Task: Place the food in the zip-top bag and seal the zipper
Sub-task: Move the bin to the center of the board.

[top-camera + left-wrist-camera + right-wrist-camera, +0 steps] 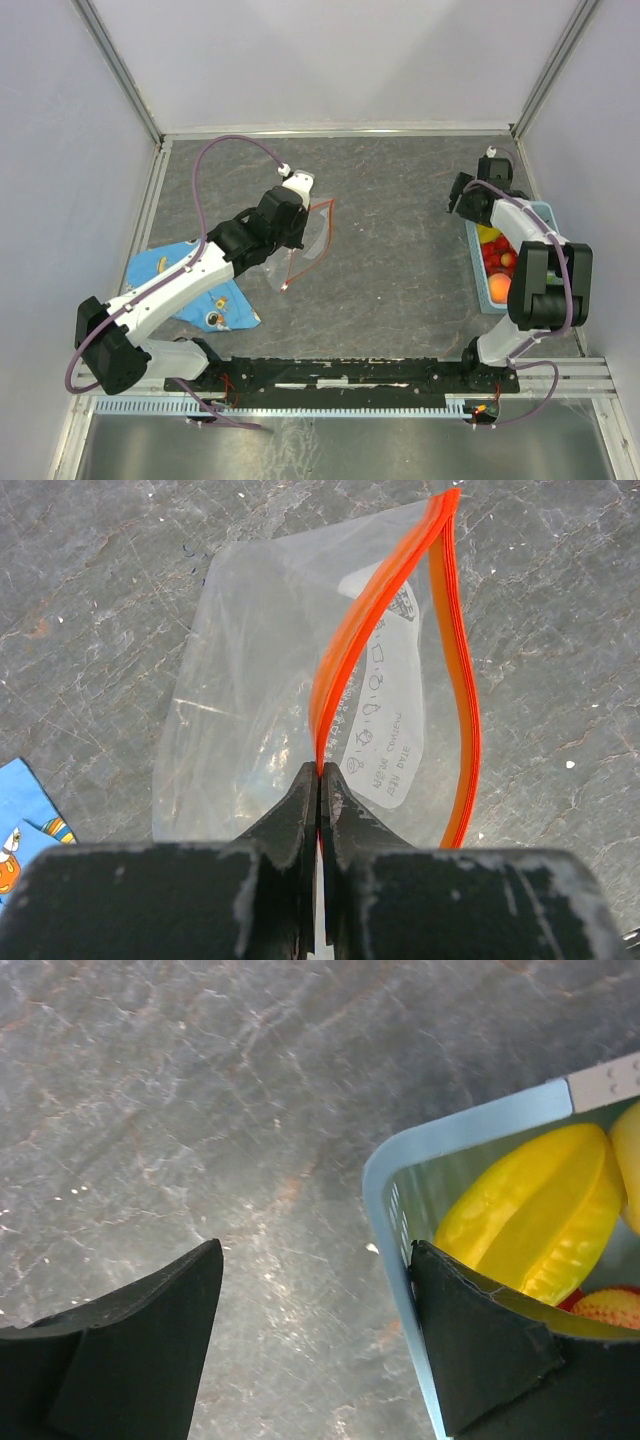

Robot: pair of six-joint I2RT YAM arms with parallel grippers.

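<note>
Our left arm stretched forward, left claw [318, 778] clenched on the zipper [366, 630], zip-top bag [250, 680] left of bench [400, 220] centre, our right arm folded high, right claw [315, 1260] spread astride the basket [470, 1120] rim, food [530, 1210] inside.

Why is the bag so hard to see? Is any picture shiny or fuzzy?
Top external view: the clear zip-top bag nearly vanishes against the grey table; only its orange zipper stands out. Left wrist view: pale glare streaks cross the plastic. Right wrist view: the near fingers are dark, with little detail.
</note>
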